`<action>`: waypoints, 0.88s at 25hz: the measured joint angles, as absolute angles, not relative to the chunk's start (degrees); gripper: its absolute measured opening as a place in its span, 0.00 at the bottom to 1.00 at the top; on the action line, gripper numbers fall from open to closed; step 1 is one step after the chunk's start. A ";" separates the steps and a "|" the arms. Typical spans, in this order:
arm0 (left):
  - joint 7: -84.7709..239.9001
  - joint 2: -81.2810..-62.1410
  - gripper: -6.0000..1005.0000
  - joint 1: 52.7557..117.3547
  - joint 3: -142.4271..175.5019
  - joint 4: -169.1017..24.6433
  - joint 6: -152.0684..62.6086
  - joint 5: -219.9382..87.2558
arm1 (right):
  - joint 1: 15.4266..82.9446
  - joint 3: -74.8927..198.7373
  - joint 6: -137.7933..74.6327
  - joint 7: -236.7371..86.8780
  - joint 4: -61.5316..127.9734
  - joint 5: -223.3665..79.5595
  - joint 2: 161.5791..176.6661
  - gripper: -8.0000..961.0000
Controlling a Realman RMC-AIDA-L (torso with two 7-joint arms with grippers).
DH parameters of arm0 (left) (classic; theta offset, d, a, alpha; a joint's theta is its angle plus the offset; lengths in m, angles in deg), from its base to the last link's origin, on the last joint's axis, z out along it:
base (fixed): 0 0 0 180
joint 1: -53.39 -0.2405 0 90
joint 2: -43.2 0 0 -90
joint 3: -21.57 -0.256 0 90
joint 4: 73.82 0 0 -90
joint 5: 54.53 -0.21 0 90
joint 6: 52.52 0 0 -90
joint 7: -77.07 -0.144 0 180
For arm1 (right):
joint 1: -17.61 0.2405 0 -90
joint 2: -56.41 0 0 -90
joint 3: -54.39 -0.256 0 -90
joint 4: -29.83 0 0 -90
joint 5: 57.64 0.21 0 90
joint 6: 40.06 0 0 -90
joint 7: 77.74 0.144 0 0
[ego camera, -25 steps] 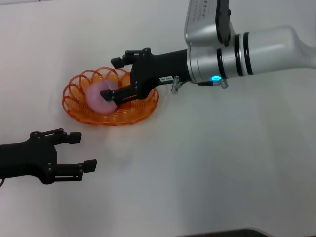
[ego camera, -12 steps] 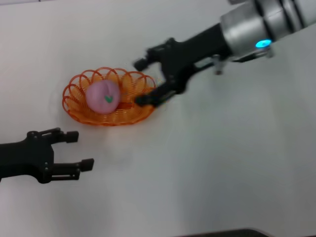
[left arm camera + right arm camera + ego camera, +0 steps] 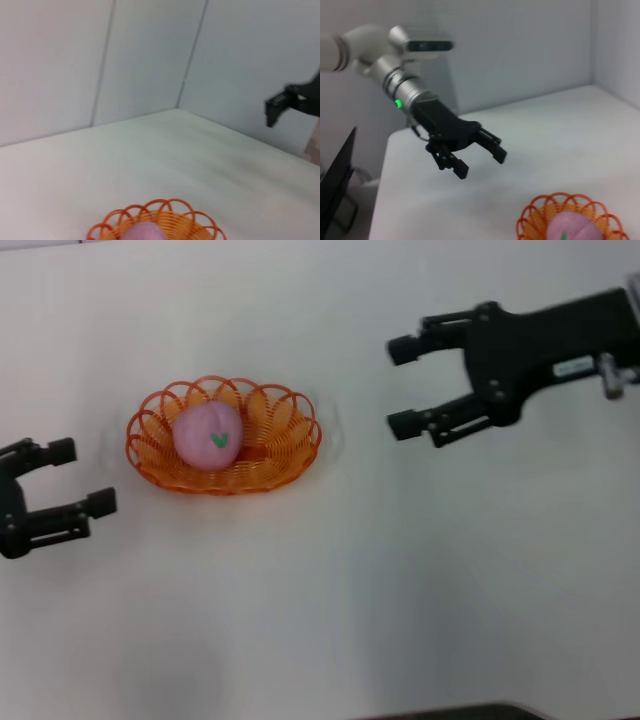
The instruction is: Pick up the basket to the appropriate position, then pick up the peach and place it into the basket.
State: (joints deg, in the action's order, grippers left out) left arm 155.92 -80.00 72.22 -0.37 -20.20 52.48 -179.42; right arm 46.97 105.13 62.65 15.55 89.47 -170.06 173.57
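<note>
The orange wire basket (image 3: 270,455) sits on the white table left of centre. The pale-pink peach (image 3: 208,436) with a green leaf mark lies inside it, toward its left side. My right gripper (image 3: 403,386) is open and empty, well to the right of the basket and clear of it. My left gripper (image 3: 80,478) is open and empty at the left edge, just left of the basket. The basket (image 3: 165,220) and the top of the peach (image 3: 145,233) show in the left wrist view, and the basket (image 3: 540,212) and peach (image 3: 572,229) in the right wrist view.
The white table (image 3: 380,580) spreads all round the basket. Grey walls (image 3: 125,55) stand behind it. The right wrist view shows my left gripper (image 3: 479,157) open at the table's far side.
My right gripper has let go of the peach, left it in the basket and drawn back to the right. My left gripper has drawn back toward the left edge.
</note>
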 joint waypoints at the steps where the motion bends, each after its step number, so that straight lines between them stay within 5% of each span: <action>1: 155.92 -79.86 0.89 72.20 -0.27 -20.25 52.51 -179.52 | 45.81 104.30 62.70 14.67 89.20 -170.08 173.84 0.97; 22: 151.69 -80.57 0.89 70.05 0.52 -24.25 49.81 -179.33 | 40.01 98.99 52.55 -8.04 68.54 -171.02 175.61 0.97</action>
